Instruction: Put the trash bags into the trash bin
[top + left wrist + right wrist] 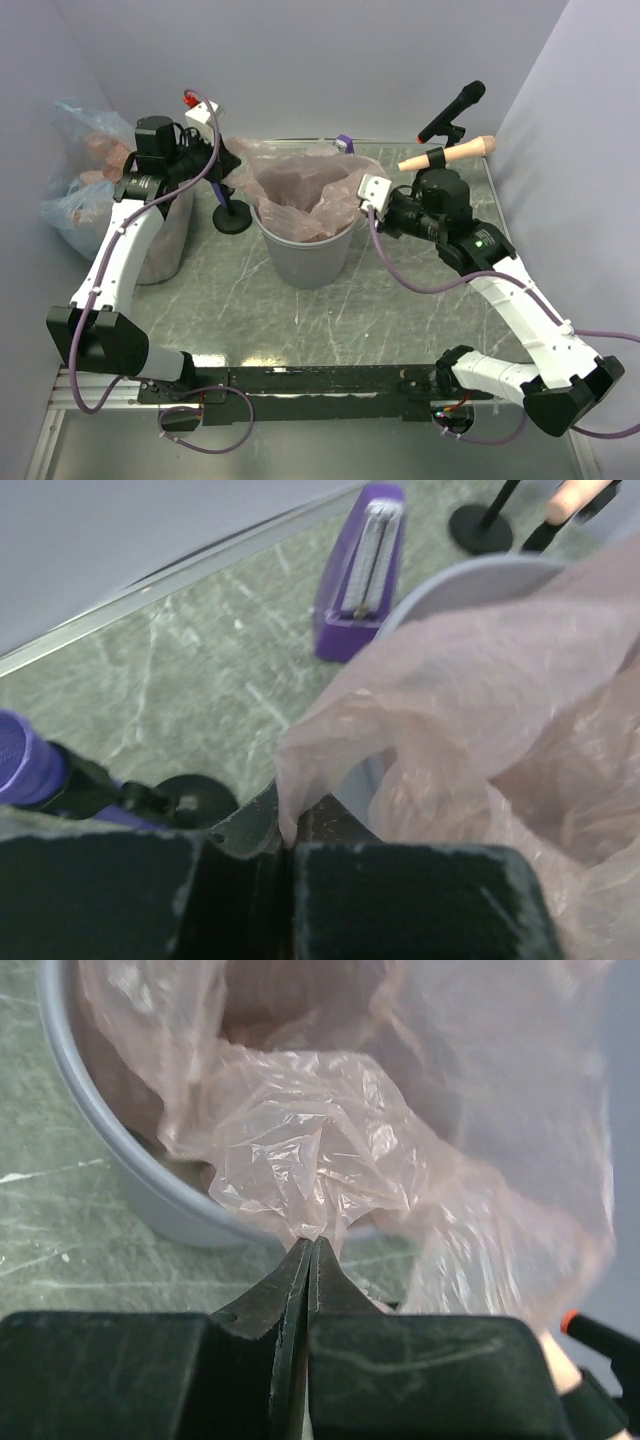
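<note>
The grey trash bin [305, 255] stands mid-table with a thin pink trash bag [300, 190] spread over its mouth. My left gripper [228, 165] is shut on the bag's left edge, just outside the rim. My right gripper [358, 200] is shut on the bag's right edge at the rim. In the left wrist view the bag [480, 710] runs down into my closed gripper [285, 840] beside the bin rim [470, 580]. In the right wrist view a crumpled fold of bag [310, 1160] is pinched in my gripper [312, 1245] over the bin rim [130, 1150].
A small purple box [343, 143] lies behind the bin; it also shows in the left wrist view [362, 570]. A black stand base [233, 220] sits left of the bin. A microphone [455, 110] and a peach handle [450, 153] stand back right. A second bin [160, 245] and a bulging clear bag [75, 185] are at the left.
</note>
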Robot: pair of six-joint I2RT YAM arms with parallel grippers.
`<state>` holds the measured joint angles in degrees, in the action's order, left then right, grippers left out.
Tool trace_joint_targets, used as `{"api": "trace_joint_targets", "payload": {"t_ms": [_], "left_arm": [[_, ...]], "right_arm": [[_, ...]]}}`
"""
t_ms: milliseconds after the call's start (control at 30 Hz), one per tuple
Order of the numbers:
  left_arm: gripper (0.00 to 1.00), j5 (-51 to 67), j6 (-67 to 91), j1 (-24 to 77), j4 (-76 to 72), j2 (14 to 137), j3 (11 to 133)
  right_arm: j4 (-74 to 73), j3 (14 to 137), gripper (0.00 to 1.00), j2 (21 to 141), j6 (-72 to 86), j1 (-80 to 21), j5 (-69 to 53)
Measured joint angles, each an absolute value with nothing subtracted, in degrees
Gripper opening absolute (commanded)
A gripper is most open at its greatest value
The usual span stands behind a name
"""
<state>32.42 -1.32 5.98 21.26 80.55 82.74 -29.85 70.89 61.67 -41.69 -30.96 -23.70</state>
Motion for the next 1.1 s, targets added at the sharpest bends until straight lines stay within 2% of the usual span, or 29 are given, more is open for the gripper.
{"api": "trace_joint_targets", "payload": {"t_ms": [167, 267, 433, 600, 867, 1100], "left_arm": [[0.55, 32.08, -7.20, 4.58, 25.87, 80.25, 82.74], [0.73, 31.64, -9.85, 3.70, 27.05, 78.72, 82.74], [0.75, 30.44, -16.53, 1.63, 27.70, 71.09, 83.99], [0.84, 37.15, -29.43, 0.75, 33.58, 67.85, 94.54], [0.79, 46.15, -53.95, 9.41, 56.66, 71.72, 108.51], [0.69, 45.04, -69.82, 19.55, 67.35, 78.78, 106.50]], "right_arm": [[-32.62, 70.74, 0.00, 60.12, -40.42, -29.32, -25.04], [-34.06, 71.42, 0.00, 59.57, -38.28, -29.32, -26.41], [-35.27, 74.72, 0.00, 59.94, -34.41, -29.32, -28.16], [-35.38, 79.00, 0.00, 61.06, -31.05, -29.32, -28.82], [-35.24, 80.36, 0.00, 62.30, -27.90, -29.21, -29.30], [-35.20, 80.36, 0.00, 62.19, -27.70, -29.19, -29.47]]}}
